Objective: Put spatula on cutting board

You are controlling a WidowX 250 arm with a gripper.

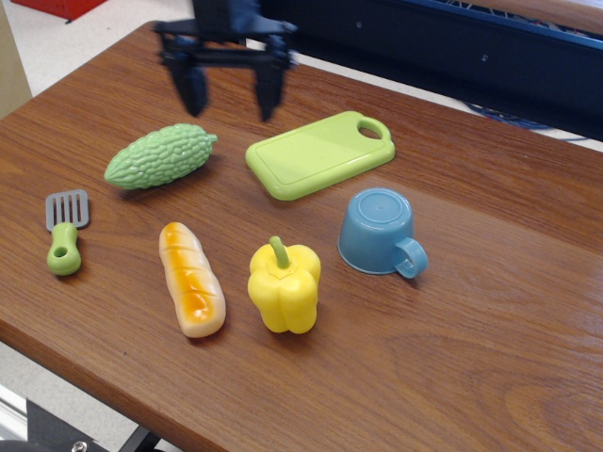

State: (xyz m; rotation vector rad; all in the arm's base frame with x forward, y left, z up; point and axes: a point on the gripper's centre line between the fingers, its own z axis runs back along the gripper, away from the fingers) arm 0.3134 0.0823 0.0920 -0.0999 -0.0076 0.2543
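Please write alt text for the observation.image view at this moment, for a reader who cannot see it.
An open gripper hangs empty above a wooden table, beyond a green gourd. The spatula lies untouched at the left edge, apart from the cutting board; a bread loaf, yellow pepper and blue cup sit nearer.

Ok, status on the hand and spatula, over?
Hand open, empty, above the gourd. Spatula untouched at table's left edge. Cutting board clear.
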